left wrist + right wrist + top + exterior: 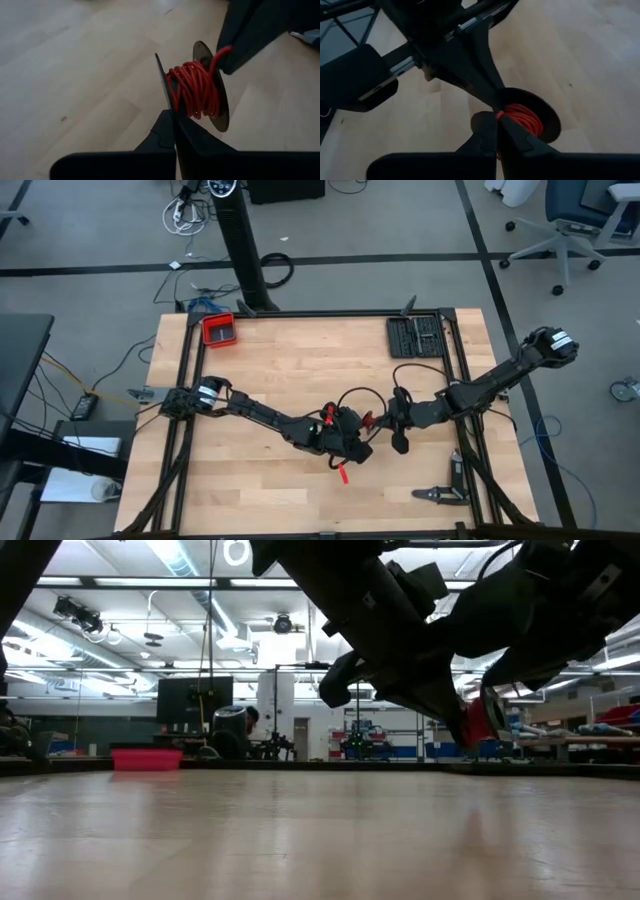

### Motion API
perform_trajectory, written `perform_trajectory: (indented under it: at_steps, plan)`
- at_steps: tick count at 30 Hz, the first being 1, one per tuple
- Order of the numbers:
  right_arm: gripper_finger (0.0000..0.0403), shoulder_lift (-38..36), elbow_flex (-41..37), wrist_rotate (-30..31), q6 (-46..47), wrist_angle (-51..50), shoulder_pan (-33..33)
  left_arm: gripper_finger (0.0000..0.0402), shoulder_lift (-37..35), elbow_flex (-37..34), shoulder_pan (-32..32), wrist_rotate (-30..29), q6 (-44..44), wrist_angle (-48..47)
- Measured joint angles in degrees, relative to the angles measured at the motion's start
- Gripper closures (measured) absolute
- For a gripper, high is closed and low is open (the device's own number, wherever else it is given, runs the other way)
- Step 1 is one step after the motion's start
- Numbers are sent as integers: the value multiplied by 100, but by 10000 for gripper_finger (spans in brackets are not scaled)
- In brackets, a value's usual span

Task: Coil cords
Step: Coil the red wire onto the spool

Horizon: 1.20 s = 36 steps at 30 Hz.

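At the lower centre of the high view, both grippers meet over the table: the left gripper (175, 117) is pinched on a small spool (210, 90) wound with the red cord (195, 90), and the right gripper (497, 131) nips the cord's free end. Winding looks nearly done; next, the loose end likely needs tucking in. No writing is legible.

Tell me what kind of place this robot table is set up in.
Probably a robotics lab or workshop. Beyond the light wooden table the low view shows a large open hall with long ceiling strip lights and a dark monitor on a stand; from above, a blue-grey wheeled office chair stands on grey floor.
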Motion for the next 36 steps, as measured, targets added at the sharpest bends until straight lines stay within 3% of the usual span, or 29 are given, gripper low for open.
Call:
perform_trajectory:
  at_steps: [18, 28, 32, 36]
  plan:
    - [402, -8, 9, 541, 201, -859, 0, 401, 9, 119, 4, 714, 449, -302]
    - [402, -13, 11, 606, 113, -1271, -26, 401, 20, 216, 4, 755, 759, -331]
    - [391, 5, 11, 493, -123, -1269, 32, 401, 20, 216, -7, 852, 758, -320]
    - [370, 138, -11, 812, -143, -1394, 44, 401, 37, 208, -93, 1256, 802, -254]
